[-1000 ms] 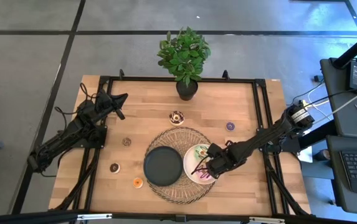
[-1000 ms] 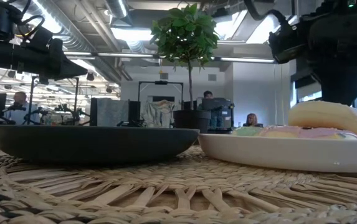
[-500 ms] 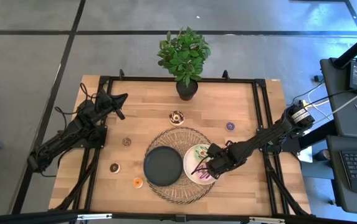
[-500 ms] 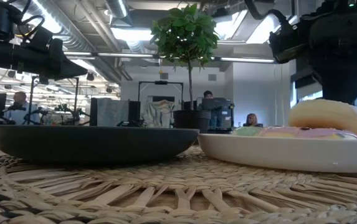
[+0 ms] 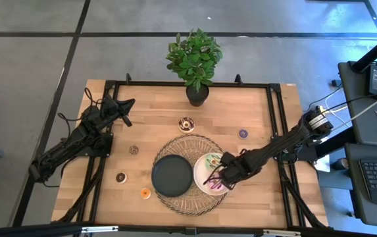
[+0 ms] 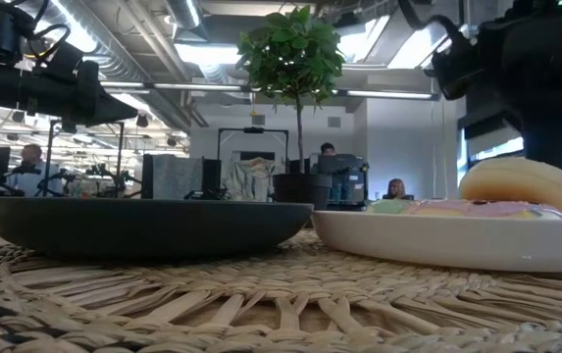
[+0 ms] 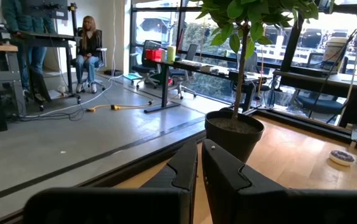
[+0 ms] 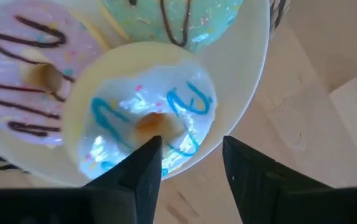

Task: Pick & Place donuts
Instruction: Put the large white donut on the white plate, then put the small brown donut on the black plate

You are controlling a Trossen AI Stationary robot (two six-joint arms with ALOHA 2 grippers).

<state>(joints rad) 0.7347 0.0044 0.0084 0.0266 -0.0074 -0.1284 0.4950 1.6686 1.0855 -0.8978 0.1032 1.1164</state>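
On the white plate (image 5: 203,182) lie a green donut (image 8: 178,15), a pink donut (image 8: 28,56) and a cream donut with blue squiggles (image 8: 122,118). The cream donut rests tilted on the pink one in the low view (image 6: 521,181). My right gripper (image 8: 190,142) hangs open over the cream donut, one finger above its hole and the other past its rim. My left gripper (image 5: 127,104) waits shut at the table's far left. Loose on the table are a chocolate donut (image 5: 187,123), a purple one (image 5: 243,133), two brown ones (image 5: 134,150) and an orange one (image 5: 145,193). My right gripper comes at the cream donut from above, slanting in from the table's right. One finger (image 8: 144,165) stands over the donut's hole (image 8: 150,124); whether it touches the icing, I cannot tell. The donut lies on the plate and the pink donut.
A black plate (image 5: 172,176) sits beside the white one, both on a round woven mat (image 5: 187,143). A potted plant (image 5: 196,62) stands at the far edge. People sit in the room beyond the table.
My right gripper has opened over the cream donut, which stays lying on the white plate. The gripper has drawn back a little toward the table's right edge.
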